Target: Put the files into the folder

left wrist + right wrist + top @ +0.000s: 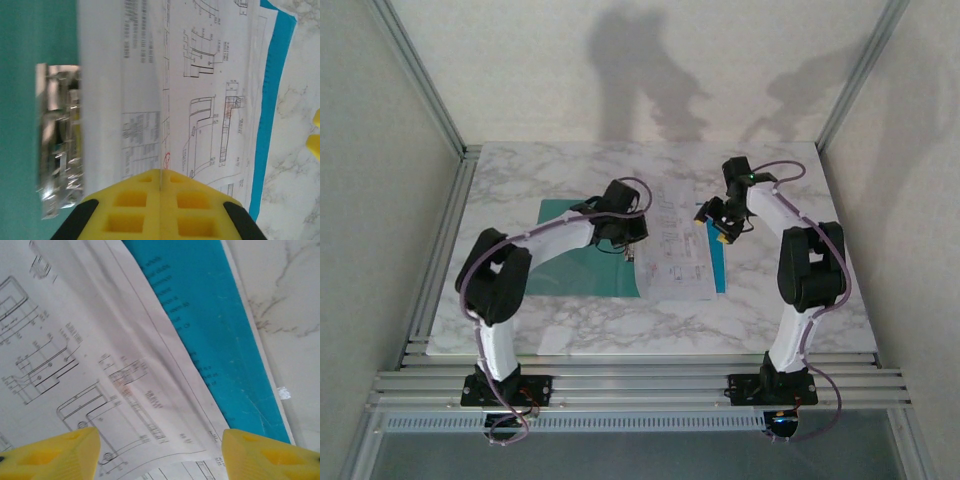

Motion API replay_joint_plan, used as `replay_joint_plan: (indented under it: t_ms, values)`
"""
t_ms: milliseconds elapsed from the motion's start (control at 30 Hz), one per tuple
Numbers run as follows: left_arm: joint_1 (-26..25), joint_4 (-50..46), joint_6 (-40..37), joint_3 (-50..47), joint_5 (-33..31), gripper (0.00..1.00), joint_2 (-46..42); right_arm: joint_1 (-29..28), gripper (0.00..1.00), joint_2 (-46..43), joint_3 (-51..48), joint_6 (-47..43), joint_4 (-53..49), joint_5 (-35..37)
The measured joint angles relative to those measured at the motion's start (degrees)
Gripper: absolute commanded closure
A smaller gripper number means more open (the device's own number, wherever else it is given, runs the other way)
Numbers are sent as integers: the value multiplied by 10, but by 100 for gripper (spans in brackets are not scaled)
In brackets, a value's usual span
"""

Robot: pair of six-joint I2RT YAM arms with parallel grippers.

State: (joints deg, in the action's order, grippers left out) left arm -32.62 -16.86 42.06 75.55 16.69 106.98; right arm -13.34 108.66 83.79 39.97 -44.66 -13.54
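The teal folder (565, 255) lies open on the marble table, its metal clip (59, 142) along the centre fold. White files printed with technical drawings (672, 250) cover its right half, leaving a blue-teal strip (719, 268) showing at the right edge. My left gripper (631, 250) is at the files' left edge beside the clip. Its yellow fingers (161, 172) are pressed together, with a thin raised ridge of a sheet (162, 100) pinched between them. My right gripper (720, 230) hovers open (159, 442) over the files' (100, 340) right edge, beside the folder's strip (220, 315).
Bare marble table (790, 190) lies to the right of and behind the folder. Grey walls and an aluminium frame (440, 130) enclose the table. The right gripper's yellow fingertips (315, 140) show at the right edge of the left wrist view.
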Motion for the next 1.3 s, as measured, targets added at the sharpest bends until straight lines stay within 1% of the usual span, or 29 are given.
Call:
replay_joint_plan:
  t_ms: [100,267,433,600,900,1300]
  values:
    - [24,-19,-15,-34,-2,100,-38,-13,35,1,15,-4,-1,-7]
    - [63,-60,-44,-86,-10,100,-90,-51,35,17,51,-6,10,-28]
    - [92,-94,-73,-122,-26,100,-129,-94,36,60,81,-3,23,-47]
    - [109,-118,-92,-146,-40,100,-149,-132,36,104,100,4,39,-64]
    - [121,-132,-106,-170,-59,100,-158,-174,37,170,138,28,56,-89]
    - [121,-119,-106,-184,-60,100,-157,-196,37,176,138,42,59,-103]
